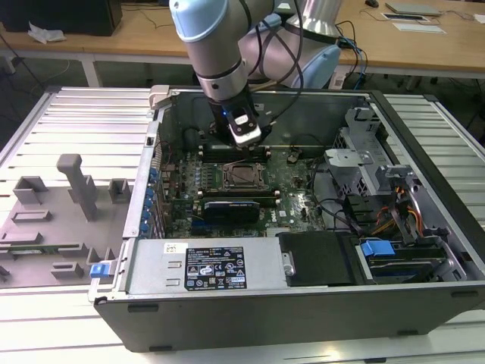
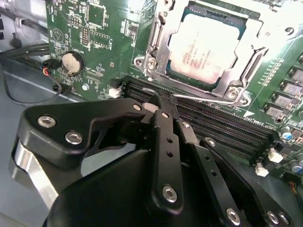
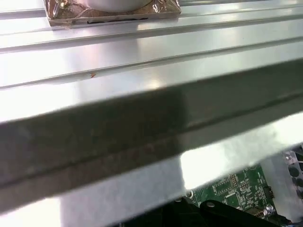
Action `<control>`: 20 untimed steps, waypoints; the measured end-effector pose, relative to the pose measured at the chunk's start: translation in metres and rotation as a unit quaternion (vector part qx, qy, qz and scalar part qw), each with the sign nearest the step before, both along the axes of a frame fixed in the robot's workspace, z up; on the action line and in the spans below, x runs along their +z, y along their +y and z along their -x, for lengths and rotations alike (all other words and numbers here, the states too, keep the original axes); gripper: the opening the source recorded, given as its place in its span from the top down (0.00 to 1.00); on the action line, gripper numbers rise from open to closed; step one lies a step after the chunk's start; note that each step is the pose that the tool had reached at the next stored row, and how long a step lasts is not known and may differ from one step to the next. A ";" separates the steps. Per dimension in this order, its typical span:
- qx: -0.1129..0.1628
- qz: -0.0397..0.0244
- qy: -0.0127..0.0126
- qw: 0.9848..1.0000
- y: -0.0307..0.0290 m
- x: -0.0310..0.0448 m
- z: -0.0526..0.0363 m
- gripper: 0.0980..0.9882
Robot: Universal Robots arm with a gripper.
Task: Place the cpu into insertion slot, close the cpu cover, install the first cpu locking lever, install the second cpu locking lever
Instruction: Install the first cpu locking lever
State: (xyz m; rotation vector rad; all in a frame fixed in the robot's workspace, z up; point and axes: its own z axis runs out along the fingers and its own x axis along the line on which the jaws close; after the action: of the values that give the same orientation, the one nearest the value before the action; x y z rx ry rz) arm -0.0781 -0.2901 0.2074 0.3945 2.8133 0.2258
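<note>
1. End effector [image 2: 163, 101] reaches down into the open computer case [image 1: 303, 303]. In the second wrist view its black fingers [image 2: 163, 137] are drawn together with no gap at the tips, and nothing is gripped between them.
2. Its tip sits just beside the socket, at the near end of a thin silver locking lever [image 2: 213, 99]. That lever runs along the socket's edge next to the memory slots [image 2: 222, 125]. Whether the tip touches the lever I cannot tell.
3. The cpu [image 2: 206, 49] lies flat in the insertion slot [image 1: 242, 177] on the green circuit board [image 2: 94, 47]. The cpu cover [image 2: 163, 47] is down around it, its window framing the metal top.
4. Handling, as a judgement:
   - The cpu is light, stiff and fragile on its contact side, so it is best held by its edges only.
   - The cpu cover is thin sheet metal that bends easily, and is best pushed on its frame.
   - The locking lever is stiff, springy wire, slick and narrow, and likely to slip off a smooth tip. Its bent free end is the place to press or hook.
</note>
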 end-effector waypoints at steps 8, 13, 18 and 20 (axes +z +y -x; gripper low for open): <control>-0.029 0.000 0.000 1.000 0.0025 -0.0035 0.0036 0.99; -0.036 0.000 0.000 0.999 0.0025 -0.0045 0.0037 0.99; -0.036 0.000 0.000 0.999 0.0026 -0.0062 0.0036 0.99; -0.036 0.000 0.000 0.999 0.0025 -0.0083 0.0037 0.99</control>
State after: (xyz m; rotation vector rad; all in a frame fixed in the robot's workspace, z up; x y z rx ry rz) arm -0.0818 -0.2876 0.1991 0.4948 2.7930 0.2114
